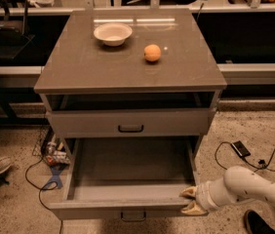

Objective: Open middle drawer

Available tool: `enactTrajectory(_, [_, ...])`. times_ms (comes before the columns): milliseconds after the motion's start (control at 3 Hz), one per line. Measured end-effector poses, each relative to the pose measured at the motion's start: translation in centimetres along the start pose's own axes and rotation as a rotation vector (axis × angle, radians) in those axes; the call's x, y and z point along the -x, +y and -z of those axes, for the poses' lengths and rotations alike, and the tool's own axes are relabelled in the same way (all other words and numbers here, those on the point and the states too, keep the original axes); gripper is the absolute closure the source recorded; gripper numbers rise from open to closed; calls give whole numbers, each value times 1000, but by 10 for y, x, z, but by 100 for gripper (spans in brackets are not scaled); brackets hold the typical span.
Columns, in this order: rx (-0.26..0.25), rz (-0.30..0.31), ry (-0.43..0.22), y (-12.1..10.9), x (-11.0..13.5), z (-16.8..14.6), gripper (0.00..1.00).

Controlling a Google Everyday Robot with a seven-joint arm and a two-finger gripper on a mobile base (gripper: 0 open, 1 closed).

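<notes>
The single camera looked down steeply from high on the drawer side, facing the tabletop [103, 67] and the pulled-out middle drawer [127, 172], near enough that both filled the frame. The gripper [190, 201] sat low right, at that drawer's front right corner.

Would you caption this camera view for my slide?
Gripper at the right front corner of the pulled-out middle drawer.
</notes>
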State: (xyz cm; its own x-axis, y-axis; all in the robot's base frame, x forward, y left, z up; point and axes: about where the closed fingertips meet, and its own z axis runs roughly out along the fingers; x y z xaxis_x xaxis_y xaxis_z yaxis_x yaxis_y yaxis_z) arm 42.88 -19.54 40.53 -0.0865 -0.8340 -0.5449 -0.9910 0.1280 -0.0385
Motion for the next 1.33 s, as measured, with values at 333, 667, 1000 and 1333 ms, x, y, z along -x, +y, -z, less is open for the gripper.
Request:
enactTrajectory(333, [-2, -5, -2, 1, 0, 1, 100])
enactTrajectory(667, [-10, -25, -11, 8, -4, 0, 100])
enactTrajectory(1000, [-10, -25, -11, 8, -3, 2, 100])
enactTrajectory(1333, [-6, -25, -13, 10, -2, 0, 74])
